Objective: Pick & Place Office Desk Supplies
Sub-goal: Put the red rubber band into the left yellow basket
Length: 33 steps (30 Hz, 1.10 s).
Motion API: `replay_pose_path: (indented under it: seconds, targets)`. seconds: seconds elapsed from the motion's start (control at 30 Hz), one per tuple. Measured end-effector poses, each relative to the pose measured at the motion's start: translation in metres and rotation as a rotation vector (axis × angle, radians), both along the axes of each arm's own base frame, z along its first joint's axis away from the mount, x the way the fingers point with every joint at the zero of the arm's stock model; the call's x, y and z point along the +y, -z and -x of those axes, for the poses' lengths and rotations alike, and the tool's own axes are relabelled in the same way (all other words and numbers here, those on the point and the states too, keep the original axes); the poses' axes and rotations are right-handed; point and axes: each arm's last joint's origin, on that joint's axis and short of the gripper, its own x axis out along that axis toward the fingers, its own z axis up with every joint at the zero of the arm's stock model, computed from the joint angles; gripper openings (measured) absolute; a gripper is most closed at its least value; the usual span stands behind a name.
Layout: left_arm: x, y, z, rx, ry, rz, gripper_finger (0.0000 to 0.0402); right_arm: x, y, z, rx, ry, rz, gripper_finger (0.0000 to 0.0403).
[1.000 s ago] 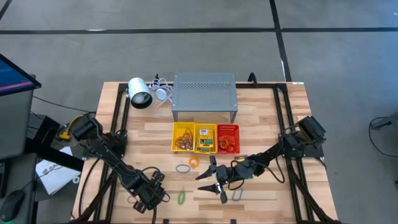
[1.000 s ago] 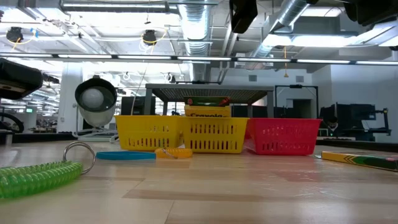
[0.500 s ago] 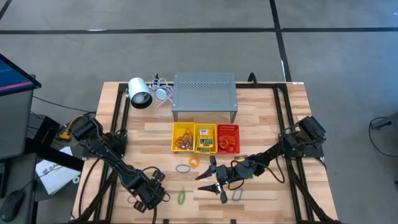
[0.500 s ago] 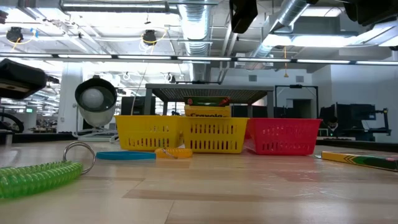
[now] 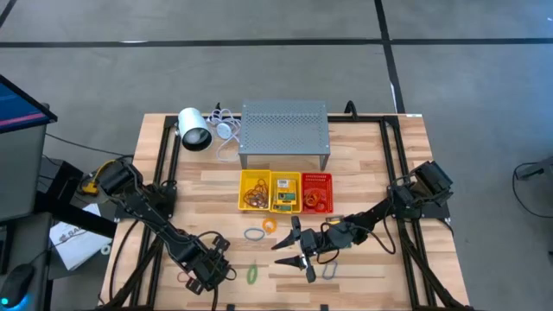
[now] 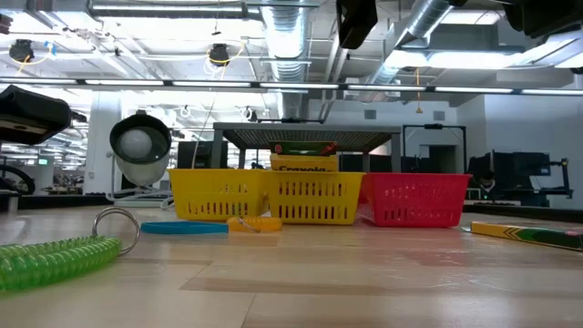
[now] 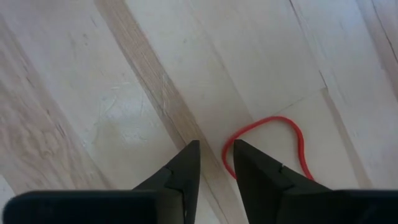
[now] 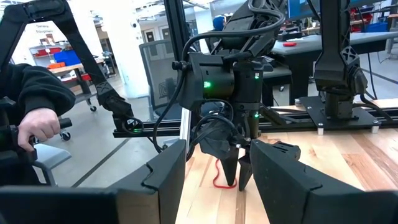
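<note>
Near front-left edge: I see my left gripper [image 7: 214,163], dark wedge fingers narrowly parted, straddling a thin red rubber band [image 7: 273,140] looped on pale wood.
Right gripper [image 5: 298,250]: parted, empty, mid-table.

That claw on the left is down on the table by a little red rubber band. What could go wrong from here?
The left claw is tips-down on the wood with only one edge of the thin red rubber band at its fingers; it lies flat, so the fingers might close on nothing or flick it away. If it is caught, the loop could snag and stretch on a fingertip. The right claw hangs open over the table, too high to nudge the grey ring.
</note>
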Motion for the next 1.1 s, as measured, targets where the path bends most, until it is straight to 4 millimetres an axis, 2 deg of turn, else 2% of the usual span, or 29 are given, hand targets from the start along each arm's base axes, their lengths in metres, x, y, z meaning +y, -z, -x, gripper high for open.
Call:
replay_pose_path:
  seconds: [0.47,0.73,1.1]
  targets:
    - [0.000,0.000,0.000,0.008,-0.001,0.010,0.0005,0.000,0.000,0.000,0.000,0.000,0.000,0.0175]
    - [0.005,-0.002,-0.004,0.010,-0.023,0.020,0.0001,0.000,0.000,0.000,0.000,0.000,0.000,0.0175]
    - [0.022,-0.039,-0.010,-0.094,-0.079,0.101,0.0000,0.000,0.000,0.000,0.000,0.000,-0.001,0.0175]
